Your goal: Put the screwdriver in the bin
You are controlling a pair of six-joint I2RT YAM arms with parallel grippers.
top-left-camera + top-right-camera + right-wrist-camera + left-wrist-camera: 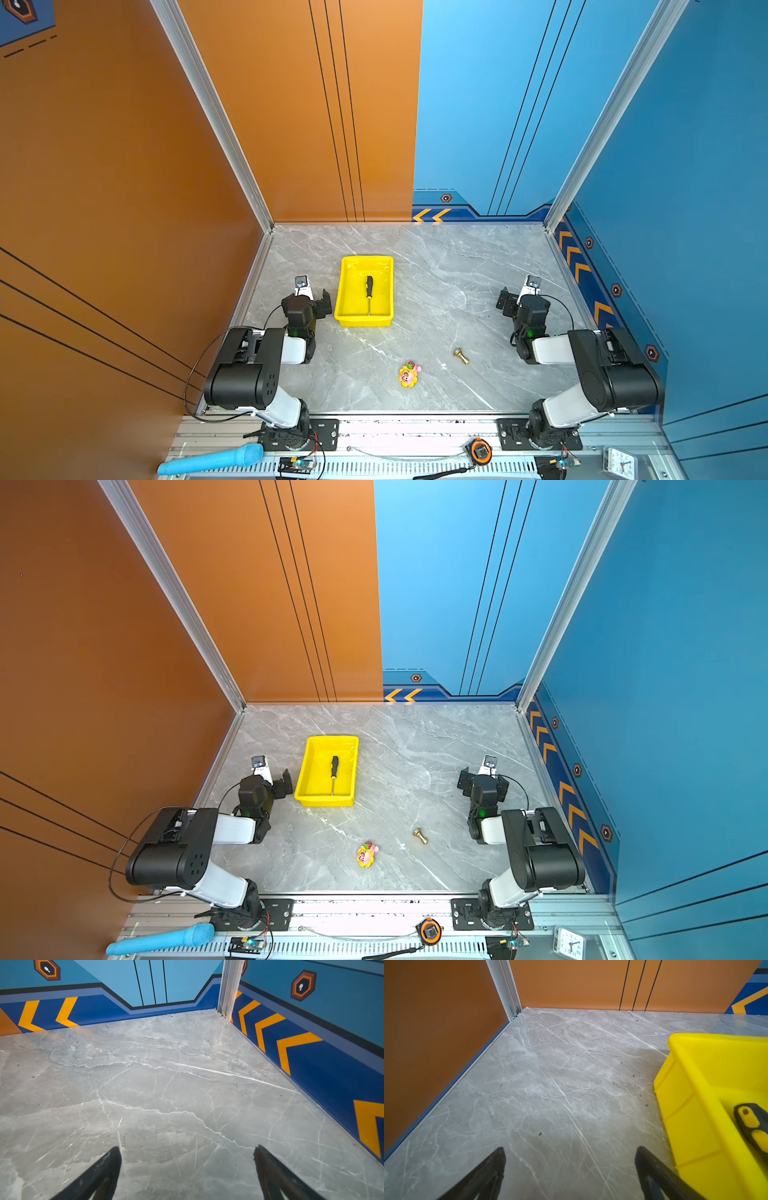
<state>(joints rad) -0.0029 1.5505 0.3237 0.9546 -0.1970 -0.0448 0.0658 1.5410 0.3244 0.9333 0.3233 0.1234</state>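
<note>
While both arms sit folded back on themselves by their bases at the near edge of the table (436, 270), neither reaches out over the middle of it. The left arm rises from its mount, bends sharply at the elbow and ends in a low wrist, with the left gripper (314, 295) pointing toward the far wall just beside the left side of the bin (363, 321). Its jaws stand wide apart and hold nothing. In the left wrist view only bare marble lies between the two black fingertips (500, 1154), and one finger runs close along the bin's outer wall, though I cannot tell whether it touches.

The right arm mirrors that pose on the other side. The right gripper (517, 293) is also low, facing the far wall and well apart from the bin. Its jaws are spread wide too, empty, over bare table in the right wrist view.

The screwdriver (368, 291) lies flat inside the bin in both top views, untouched by either gripper, black handle toward the far wall and silver shaft running to the near wall. A small brass fitting (460, 355) and a yellow flower toy (408, 375) lie on the table nearer the front, between the arms.
</note>
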